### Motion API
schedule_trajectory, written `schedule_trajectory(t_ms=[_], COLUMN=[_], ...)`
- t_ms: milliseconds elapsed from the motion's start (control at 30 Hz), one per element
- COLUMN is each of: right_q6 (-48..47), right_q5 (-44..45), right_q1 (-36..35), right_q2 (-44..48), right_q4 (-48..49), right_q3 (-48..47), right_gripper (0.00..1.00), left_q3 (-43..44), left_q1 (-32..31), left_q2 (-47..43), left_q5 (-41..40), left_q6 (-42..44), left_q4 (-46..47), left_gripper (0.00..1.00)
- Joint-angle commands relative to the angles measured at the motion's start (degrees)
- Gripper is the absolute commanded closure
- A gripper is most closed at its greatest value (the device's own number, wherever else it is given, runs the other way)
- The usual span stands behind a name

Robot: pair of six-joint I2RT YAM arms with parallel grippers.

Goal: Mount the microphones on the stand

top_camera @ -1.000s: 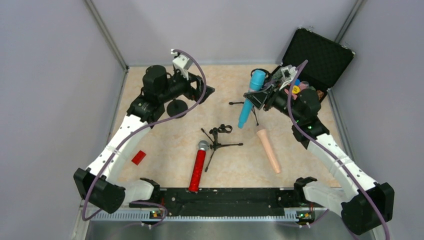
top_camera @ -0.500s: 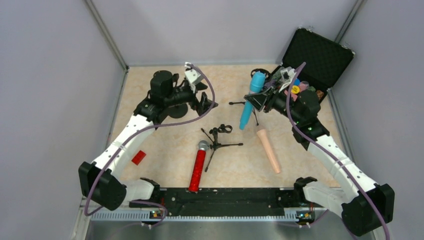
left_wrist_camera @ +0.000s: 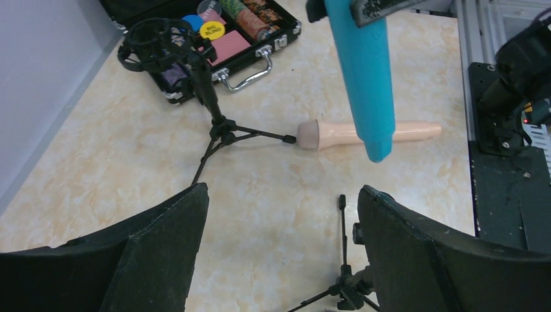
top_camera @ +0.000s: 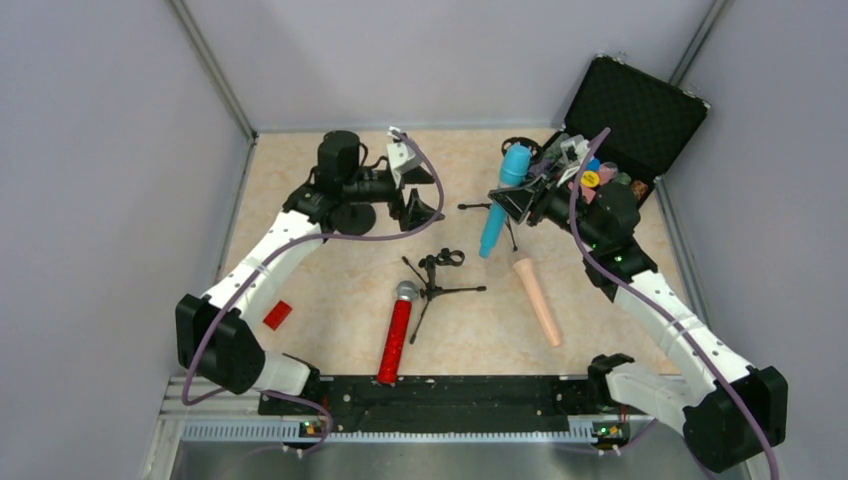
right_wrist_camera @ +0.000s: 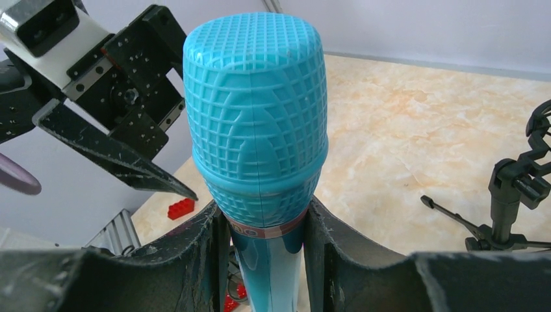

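Observation:
My right gripper [top_camera: 506,200] [right_wrist_camera: 263,221] is shut on the teal-blue microphone [top_camera: 515,161] [right_wrist_camera: 256,110], holding it just below its head. It hangs tilted above the table. An upright tripod stand [left_wrist_camera: 209,84] with a ring clip stands just behind it. The pale peach microphone [top_camera: 538,300] [left_wrist_camera: 364,133] lies on the table in front of the held one. The glittery red microphone [top_camera: 397,335] lies near the front. A second stand [top_camera: 438,275] [left_wrist_camera: 344,279] stands upright at centre. My left gripper [top_camera: 438,197] [left_wrist_camera: 282,192] is open and empty above the table, facing the teal microphone.
An open black case [top_camera: 640,110] [left_wrist_camera: 260,39] holding chips and cards sits at the back right. A red brick [top_camera: 277,315] [right_wrist_camera: 180,208] lies at the left. A black round disc [top_camera: 355,215] sits under my left arm. Grey walls close in both sides.
My left arm has swung right toward the table's centre, and its jaws have narrowed slightly. The right arm and the teal-blue microphone have stayed put.

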State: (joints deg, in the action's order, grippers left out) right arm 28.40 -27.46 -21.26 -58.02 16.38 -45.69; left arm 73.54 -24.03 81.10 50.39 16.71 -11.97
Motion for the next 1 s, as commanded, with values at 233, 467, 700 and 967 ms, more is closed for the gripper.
schedule_trajectory(t_ms=[233,467,700,967], right_q6=[-0.3,1.6,2.5,3.6], right_q5=[-6.9,-8.4,-6.1,-5.6], right_q1=[-0.3,-0.3,-0.3,-0.4], right_q2=[-0.8,-0.6,-0.6,-0.7], right_q4=[14.5,21.5,22.4,22.9], right_q3=[1.5,2.6,2.5,2.4], right_gripper=[1.00,1.00,1.00,1.00], left_q3=[-9.2,-8.5,-10.3,-23.6], left_q1=[-0.7,-1.7,-4.9,-6.2], left_q2=[-4.1,-4.5,-9.3,-17.4], left_q5=[11.9,10.6,-0.4,-5.8], left_q6=[9.5,14.5,16.1,10.7], left_q4=[4.3,-2.9,-6.2,8.4], left_gripper=[0.13,0.17,0.16,0.05])
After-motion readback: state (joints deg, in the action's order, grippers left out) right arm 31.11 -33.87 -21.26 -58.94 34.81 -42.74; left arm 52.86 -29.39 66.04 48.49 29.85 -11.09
